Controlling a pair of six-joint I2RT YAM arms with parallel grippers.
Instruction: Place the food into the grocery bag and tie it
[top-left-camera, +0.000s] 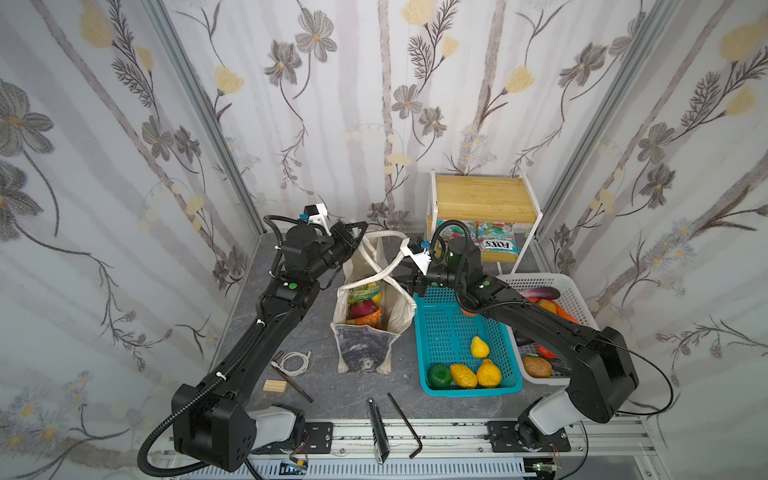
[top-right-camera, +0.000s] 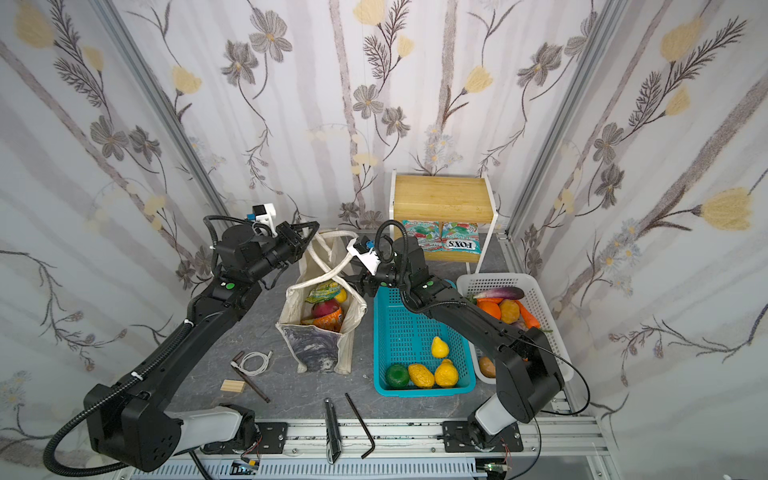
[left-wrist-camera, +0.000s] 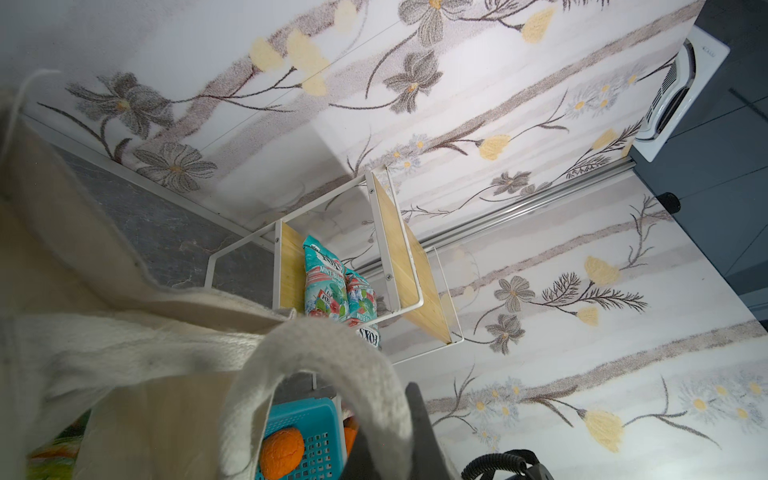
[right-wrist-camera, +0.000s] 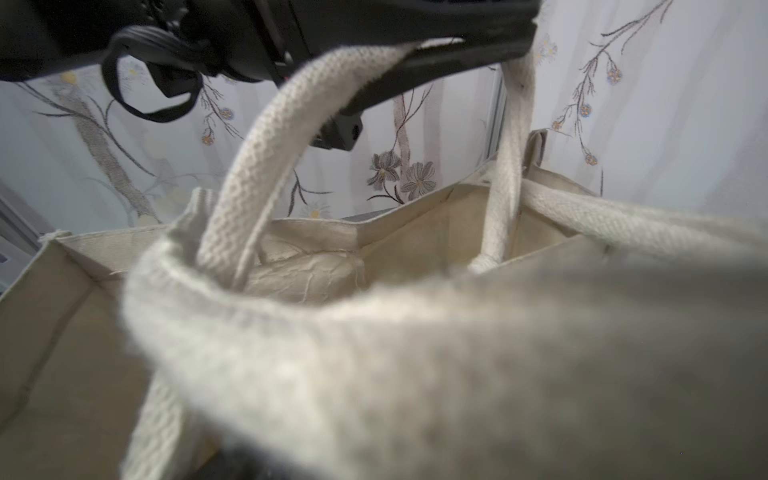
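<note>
Standing mid-table, one cream canvas bag (top-left-camera: 365, 345) holds four visible foods: a crinkly green packet (top-left-camera: 363, 291), a round yellow fruit (top-left-camera: 377, 297), a magenta dragon fruit (top-left-camera: 359, 310) and an orange packet (top-left-camera: 370, 319). Its two woven handles (top-left-camera: 380, 272) cross above. Left gripper (top-left-camera: 360, 231) pinches one handle (right-wrist-camera: 266, 137). Right gripper (top-left-camera: 400, 280) sits beside the crossing, and I cannot tell how wide its jaws stand.

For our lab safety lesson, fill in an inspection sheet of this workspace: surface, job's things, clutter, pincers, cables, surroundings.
Surface: grey marbled table, no spills seen.
Job's things: grocery bag upright, open; green-yellow packet, orange packet, dragon fruit, yellow fruit inside; handles crossed.
Clutter: wood block, brown stick, hex key, black tool; teal basket, white basket holding produce.
Pincers: left pincer shut on bag handle; right pincer beside the bag, state unclear.
Cables: white cable coiled on table.
Surroundings: floral walls; shelf with FOX'S packets.
</note>
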